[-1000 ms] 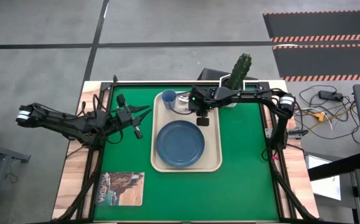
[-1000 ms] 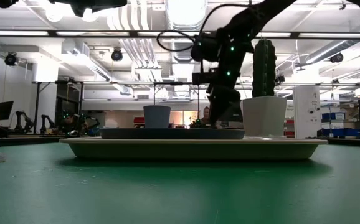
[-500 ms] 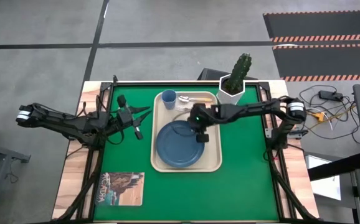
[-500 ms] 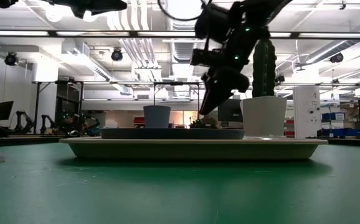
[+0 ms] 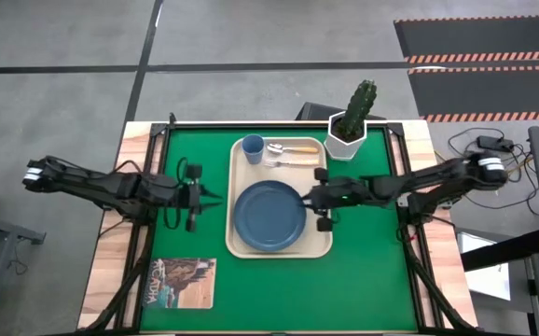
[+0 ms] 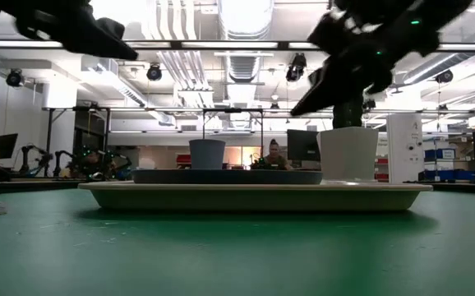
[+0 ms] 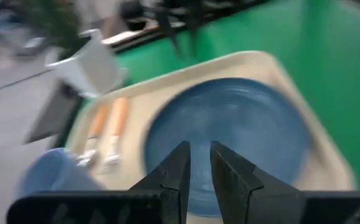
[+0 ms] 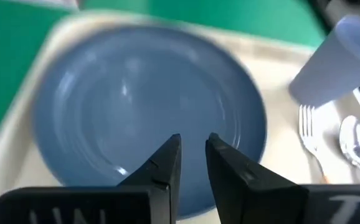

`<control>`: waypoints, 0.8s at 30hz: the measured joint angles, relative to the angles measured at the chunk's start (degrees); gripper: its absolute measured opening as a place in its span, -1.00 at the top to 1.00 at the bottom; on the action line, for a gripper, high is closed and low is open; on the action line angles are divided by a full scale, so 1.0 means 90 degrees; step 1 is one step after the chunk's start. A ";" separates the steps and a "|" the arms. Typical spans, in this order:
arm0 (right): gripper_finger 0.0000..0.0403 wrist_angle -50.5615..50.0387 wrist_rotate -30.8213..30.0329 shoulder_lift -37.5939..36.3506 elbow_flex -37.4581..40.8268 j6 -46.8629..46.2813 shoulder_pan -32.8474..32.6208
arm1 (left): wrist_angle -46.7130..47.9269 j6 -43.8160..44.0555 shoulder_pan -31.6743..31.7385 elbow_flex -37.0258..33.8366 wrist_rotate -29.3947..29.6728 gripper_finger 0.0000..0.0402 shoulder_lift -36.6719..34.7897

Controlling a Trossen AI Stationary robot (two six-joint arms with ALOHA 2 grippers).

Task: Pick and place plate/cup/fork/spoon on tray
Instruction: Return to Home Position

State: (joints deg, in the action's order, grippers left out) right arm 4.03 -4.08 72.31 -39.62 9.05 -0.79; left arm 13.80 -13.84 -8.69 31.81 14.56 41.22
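The cream tray [image 5: 241, 245] lies mid-table. On it rest the dark blue plate [image 5: 269, 216], the blue cup [image 5: 252, 147] at its far left corner, the spoon [image 5: 294, 149] and, just nearer, the fork [image 5: 290, 162]. My right gripper [image 5: 310, 198] is shut and empty, hovering over the tray's right rim beside the plate, pointing left. In its wrist view [image 8: 192, 158] the plate [image 8: 136, 99], fork [image 8: 307, 134] and spoon [image 8: 352, 140] show. My left gripper [image 5: 215, 196] is shut and empty, left of the tray, pointing at it; it also shows in its own wrist view [image 7: 199, 163].
A white hexagonal pot with a cactus [image 5: 348, 129] stands at the far edge, right of the tray. A picture-covered booklet [image 5: 181, 282] lies at the near left corner. Bare green mat lies right of and in front of the tray.
My right gripper has drawn away from the fork and spoon at the tray's far end, passing over the plate toward the near and right side and rising, to the tray's right rim. My left gripper has shifted a little toward the near edge.
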 joint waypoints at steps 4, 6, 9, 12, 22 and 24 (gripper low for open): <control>0.69 0.1360 0.0009 -0.0833 0.0955 -0.0077 -0.0230 | 0.0106 0.0001 0.0002 -0.0032 -0.0956 0.78 -0.0326; 0.69 0.1950 0.0005 -0.1204 0.1404 -0.0077 -0.0318 | 0.0045 -0.0039 0.0001 -0.0049 -0.1342 0.78 -0.0470; 0.69 0.2645 0.0002 -0.1754 0.2009 -0.0072 -0.0408 | -0.0097 -0.0100 0.0000 -0.0161 -0.1598 0.78 -0.0711; 0.69 0.3132 0.0008 -0.2283 0.2544 -0.0139 -0.0443 | -0.0326 -0.0269 0.0008 -0.0428 -0.1608 0.78 -0.0978; 0.69 0.3493 0.0007 -0.3930 0.3700 -0.0236 -0.0443 | -0.0595 -0.0378 0.0007 -0.0906 -0.1602 0.78 -0.1925; 0.69 0.3493 0.0005 -0.4203 0.3822 -0.0233 -0.0442 | -0.0602 -0.0355 0.0007 -0.0944 -0.1598 0.78 -0.2086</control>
State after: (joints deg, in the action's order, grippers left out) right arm 35.47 -4.03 34.49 -5.23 6.96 -4.76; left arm 8.38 -17.04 -8.62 23.32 0.18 22.45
